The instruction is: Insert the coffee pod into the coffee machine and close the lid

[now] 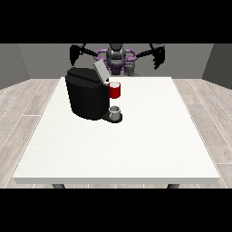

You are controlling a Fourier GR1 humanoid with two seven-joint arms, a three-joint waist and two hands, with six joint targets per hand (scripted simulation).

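Table (149, 145) first: its white top carries the coffee machine (88, 97) toward the far left corner, lid (100, 70) tilted up and open. Nothing of the task looks done. A red cylinder (115, 90), probably the coffee pod, sits at the machine's right side; whether it is seated I cannot tell. A small grey cup (115, 112) stands below it. Both hands hang raised beyond the far edge, the one at the view's left (75, 54) and the one at the view's right (158, 55), holding nothing; their finger pose I cannot tell.
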